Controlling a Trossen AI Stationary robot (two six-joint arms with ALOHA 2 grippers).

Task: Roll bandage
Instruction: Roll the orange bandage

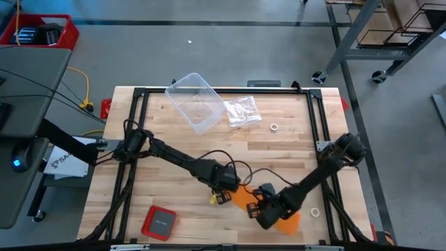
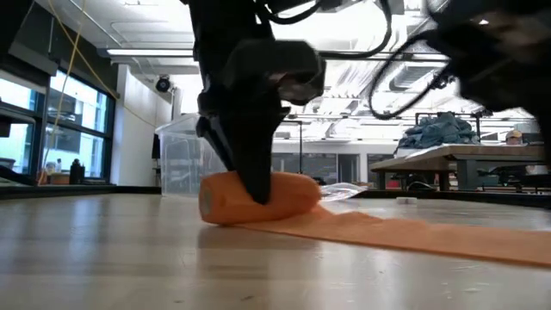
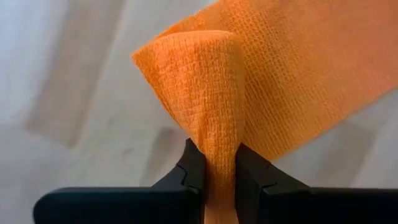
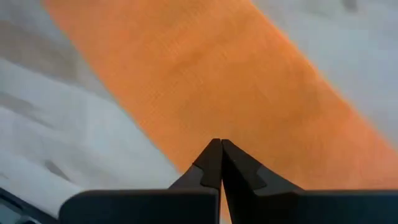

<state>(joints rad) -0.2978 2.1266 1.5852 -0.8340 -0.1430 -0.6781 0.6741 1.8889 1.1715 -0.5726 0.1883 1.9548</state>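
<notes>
A pale butcher-block table (image 1: 279,150) in a black frame stands on a grey workshop floor, with benches and ceiling lights visible beyond it in the low view. The bandage (image 1: 245,197) lies toward six o'clock on the table, a little right of centre — a bright orange strip with one end curled into a short roll and the rest running flat toward five o'clock.

The left gripper (image 1: 224,187) reaches in from nine o'clock and pinches the rolled end; its wrist camera shows the two dark fingers (image 3: 191,169) squeezed onto a fold of orange mesh, the roll standing up between them. In the low view the roll (image 2: 258,198) rests on the wood, the flat tail trailing off to the right.

The right gripper (image 1: 268,216) comes from three o'clock and sits over the flat part of the strip — its fingertips (image 4: 211,155) are pressed together, held over the fabric; whether they touch it I cannot tell.

Toward twelve o'clock lie a clear plastic tub (image 1: 196,102) and a crinkled clear bag (image 1: 243,111); a red case (image 1: 159,222) sits near seven o'clock.
</notes>
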